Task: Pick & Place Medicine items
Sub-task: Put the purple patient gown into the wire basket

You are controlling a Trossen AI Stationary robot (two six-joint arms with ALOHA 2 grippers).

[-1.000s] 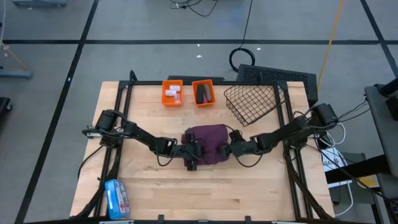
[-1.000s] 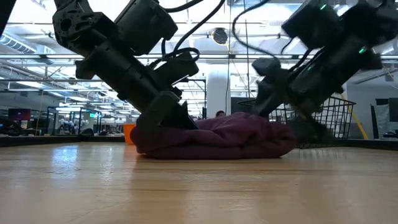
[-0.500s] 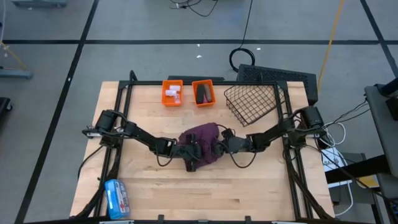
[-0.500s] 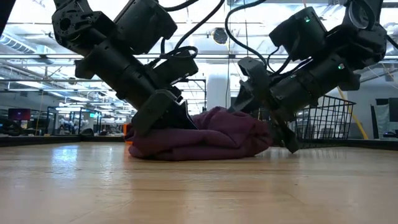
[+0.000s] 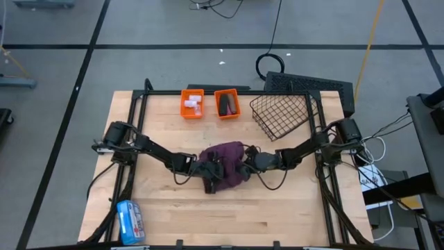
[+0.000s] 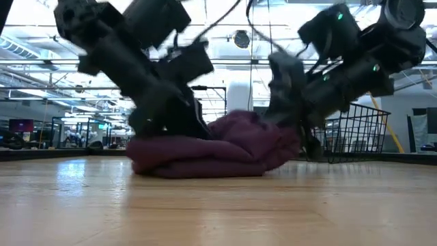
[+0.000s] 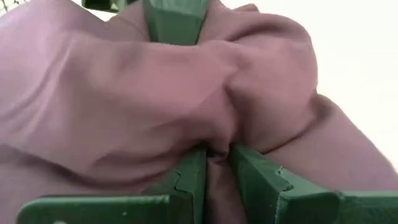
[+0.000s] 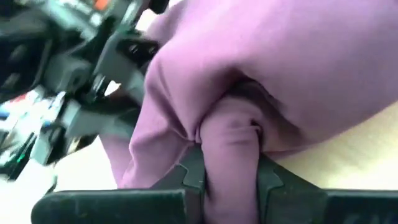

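A bunched purple cloth lies on the wooden table at its middle. My left gripper is shut on the cloth's left side and my right gripper is shut on its right side. Small white bottles lie in the left orange bin, and a black oblong lies in the right orange bin, both at the far edge. No other medicine items show. My left gripper pinches a raised fold of the purple cloth between its two fingers, coming slanting down from the table's left. The cloth's underside rests on the table. My right gripper pinches a thick, several-layered fold at the cloth's right side between its two fingers, slanting down from the table's right. The cloth bulges beyond the fingers and stays on the table.
A black wire basket lies tilted at the far right. A blue-and-white packet lies at the near left corner. Bare wood spreads along the near side of the table.
My right gripper has gone toward the table's left into the cloth and shut on a fold of it. The cloth has bunched up narrower and taller and slid a little toward the left.
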